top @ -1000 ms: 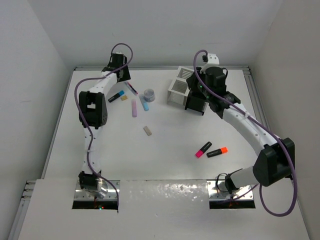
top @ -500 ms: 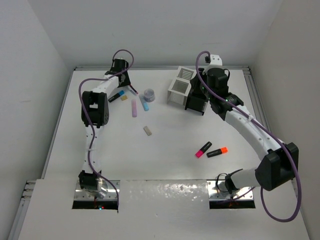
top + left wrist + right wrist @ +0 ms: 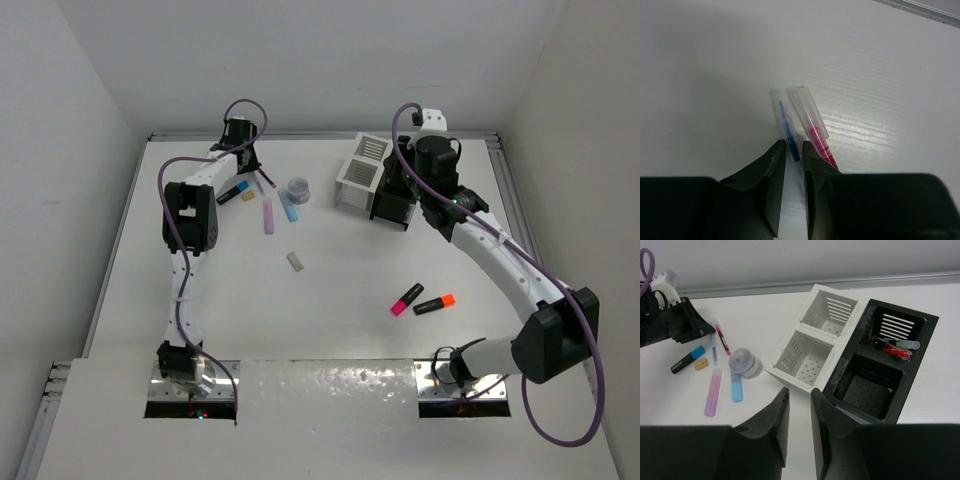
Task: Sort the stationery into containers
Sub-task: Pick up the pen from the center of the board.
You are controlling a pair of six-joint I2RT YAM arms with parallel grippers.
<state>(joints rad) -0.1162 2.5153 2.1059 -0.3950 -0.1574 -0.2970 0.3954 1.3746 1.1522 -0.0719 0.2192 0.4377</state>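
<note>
At the table's far left, my left gripper (image 3: pixel 252 172) (image 3: pixel 794 150) is down on the surface, shut on a thin blue pen (image 3: pixel 788 130) that runs between its jaws. A pink-red pen (image 3: pixel 815 135) lies just outside the right finger. My right gripper (image 3: pixel 392 183) (image 3: pixel 799 392) hovers over the joined containers, its jaws slightly open and empty. The white container (image 3: pixel 807 325) shows nothing inside. The black container (image 3: pixel 860 352) holds a red pen (image 3: pixel 895 351) in its far compartment.
A pink stick (image 3: pixel 268 216), a blue stick (image 3: pixel 289 207) and a greyish round piece (image 3: pixel 297 187) lie close to the left gripper, with a blue-ended highlighter (image 3: pixel 232 192) beside them. A beige eraser (image 3: pixel 295 261) sits mid-table. Pink (image 3: pixel 406 298) and orange (image 3: pixel 434 304) highlighters lie at the right.
The left gripper has come down onto the pens and its jaws have narrowed round the blue one. The right gripper has drawn back a little above the containers.
</note>
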